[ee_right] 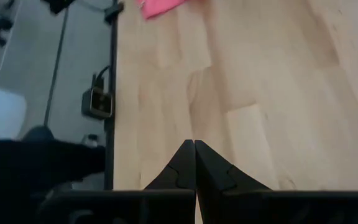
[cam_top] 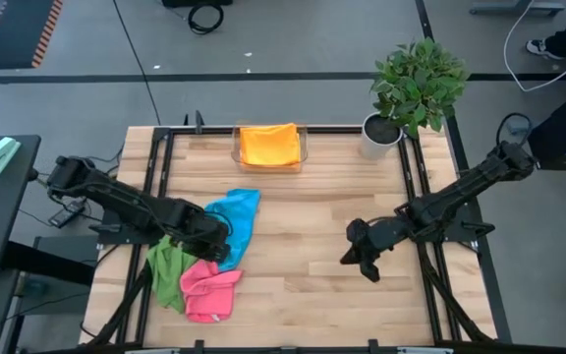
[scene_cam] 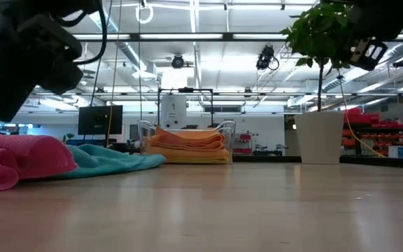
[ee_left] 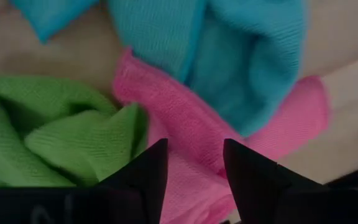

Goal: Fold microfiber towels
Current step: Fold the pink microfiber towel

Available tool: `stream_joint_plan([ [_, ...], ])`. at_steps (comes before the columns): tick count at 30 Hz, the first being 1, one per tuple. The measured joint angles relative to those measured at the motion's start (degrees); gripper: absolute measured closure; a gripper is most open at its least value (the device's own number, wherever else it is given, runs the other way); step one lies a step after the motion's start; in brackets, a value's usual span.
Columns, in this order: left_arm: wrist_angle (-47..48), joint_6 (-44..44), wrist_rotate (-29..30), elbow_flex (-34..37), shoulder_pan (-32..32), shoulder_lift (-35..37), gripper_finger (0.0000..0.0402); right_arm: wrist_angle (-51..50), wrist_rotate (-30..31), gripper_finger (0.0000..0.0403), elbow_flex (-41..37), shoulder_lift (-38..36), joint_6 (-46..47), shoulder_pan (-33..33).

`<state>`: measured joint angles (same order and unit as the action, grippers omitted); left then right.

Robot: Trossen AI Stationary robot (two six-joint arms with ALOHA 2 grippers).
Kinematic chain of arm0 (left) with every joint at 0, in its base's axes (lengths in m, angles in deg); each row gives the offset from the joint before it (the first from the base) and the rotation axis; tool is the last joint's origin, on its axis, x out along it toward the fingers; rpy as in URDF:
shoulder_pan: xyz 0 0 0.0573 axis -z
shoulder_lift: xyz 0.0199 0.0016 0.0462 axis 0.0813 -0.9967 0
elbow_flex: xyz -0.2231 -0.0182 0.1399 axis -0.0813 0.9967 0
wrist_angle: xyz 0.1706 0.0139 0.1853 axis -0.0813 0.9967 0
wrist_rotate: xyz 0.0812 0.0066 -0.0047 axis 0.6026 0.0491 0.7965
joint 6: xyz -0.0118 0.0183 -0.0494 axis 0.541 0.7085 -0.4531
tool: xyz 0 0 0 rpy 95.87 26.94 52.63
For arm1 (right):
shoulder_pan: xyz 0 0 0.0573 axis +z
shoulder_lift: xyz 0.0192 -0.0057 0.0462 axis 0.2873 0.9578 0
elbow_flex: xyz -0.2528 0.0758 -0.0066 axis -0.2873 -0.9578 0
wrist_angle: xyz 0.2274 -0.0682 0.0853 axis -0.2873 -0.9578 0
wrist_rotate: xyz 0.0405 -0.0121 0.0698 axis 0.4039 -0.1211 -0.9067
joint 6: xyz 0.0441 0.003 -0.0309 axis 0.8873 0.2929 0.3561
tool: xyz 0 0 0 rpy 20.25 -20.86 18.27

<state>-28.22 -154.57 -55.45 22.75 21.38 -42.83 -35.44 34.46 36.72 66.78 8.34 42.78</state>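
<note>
On the table's (cam_top: 303, 246) left side three loose towels lie in a heap: a green towel (cam_top: 168, 267) at the left, a pink towel (cam_top: 210, 291) nearest the front edge, and a blue towel (cam_top: 237, 218) reaching from them toward the far side. The left gripper (ee_left: 194, 165) hangs just over this heap where the three meet, its fingers (ee_left: 151, 171) parted with a gap between them and nothing pinched; pink cloth shows through the gap, though whether the tips touch it is hard to say. At the far edge, a folded orange towel (cam_top: 268, 144) sits in a clear tray (cam_top: 237, 147), with a potted plant (cam_top: 413, 88) to its right. The right gripper (ee_right: 195, 155) waits over bare wood on the right, fingers pressed together and empty
</note>
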Motion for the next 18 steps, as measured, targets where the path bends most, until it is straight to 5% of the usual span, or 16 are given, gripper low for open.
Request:
stream_joint_plan([
  [12,0.79,-5.51,-1.56,-0.04,0.71,-2.96,0.0276,1.10,0.02,0.0399,0.07,-0.74,-5.36,2.58],
  [18,1.47,-5.59,-4.26,-0.04,3.41,-3.19,0.0372,1.41,0.02,0.0399,0.04,-0.71,-5.86,2.60],
])
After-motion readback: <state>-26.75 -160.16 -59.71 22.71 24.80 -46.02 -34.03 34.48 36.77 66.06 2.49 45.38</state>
